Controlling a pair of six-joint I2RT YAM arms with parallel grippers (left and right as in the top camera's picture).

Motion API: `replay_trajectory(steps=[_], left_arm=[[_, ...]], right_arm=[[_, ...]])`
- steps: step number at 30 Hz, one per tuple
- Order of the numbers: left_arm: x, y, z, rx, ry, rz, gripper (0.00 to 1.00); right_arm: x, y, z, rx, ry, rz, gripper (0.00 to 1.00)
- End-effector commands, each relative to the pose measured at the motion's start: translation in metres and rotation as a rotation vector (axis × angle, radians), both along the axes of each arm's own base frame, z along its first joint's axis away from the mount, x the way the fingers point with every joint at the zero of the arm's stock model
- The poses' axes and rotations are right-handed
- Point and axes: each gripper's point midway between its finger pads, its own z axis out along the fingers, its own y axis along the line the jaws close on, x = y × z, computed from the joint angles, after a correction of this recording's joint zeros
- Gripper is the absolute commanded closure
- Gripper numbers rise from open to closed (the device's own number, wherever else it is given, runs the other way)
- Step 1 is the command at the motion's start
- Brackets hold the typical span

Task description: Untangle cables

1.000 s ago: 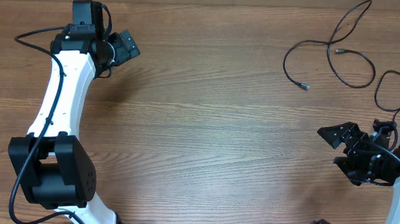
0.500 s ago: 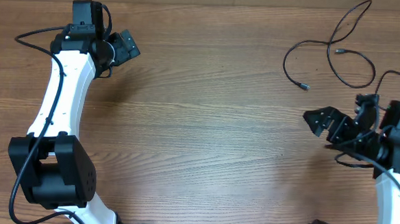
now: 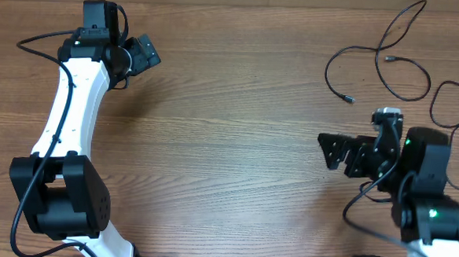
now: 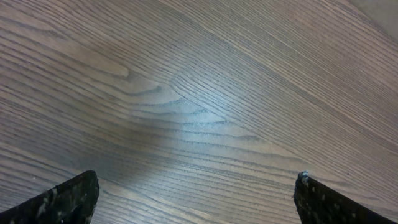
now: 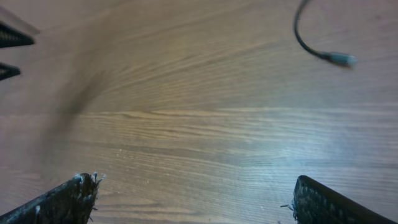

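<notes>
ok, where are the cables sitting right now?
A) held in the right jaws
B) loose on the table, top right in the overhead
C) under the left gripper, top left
B: the cables lie loose on the wood at the top right. The right gripper has its jaws open over bare table, and the left gripper is open at the far top left.

Cables (image 3: 346, 97) far right on table (image 3: 236, 145); right gripper (image 3: 329, 153) nearby
</notes>
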Motion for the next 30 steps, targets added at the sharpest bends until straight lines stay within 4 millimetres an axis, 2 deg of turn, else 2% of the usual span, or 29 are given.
replay_trajectory(steps=[1,5,12,22,30], left_arm=[[0.003,-0.004,0.023,-0.003,-0.054,-0.003,0.0],[0.003,-0.004,0.023,-0.003,-0.054,-0.003,0.01],[0.003,-0.004,0.022,-0.003,-0.054,-0.003,0.0],[0.003,-0.004,0.022,-0.003,-0.054,-0.003,0.0],[0.003,-0.004,0.022,-0.003,-0.054,-0.003,0.01]], right_arm=[[-0.006,0.006,-0.001,-0.032,-0.064,0.019,0.0],[-0.014,0.014,-0.002,-0.029,-0.149,0.048,0.0],[-0.026,0.014,-0.011,-0.026,-0.235,0.048,0.0],[-0.038,0.007,0.004,-0.041,-0.353,0.014,0.0],[-0.043,0.005,0.002,-0.043,-0.38,0.007,0.0]])
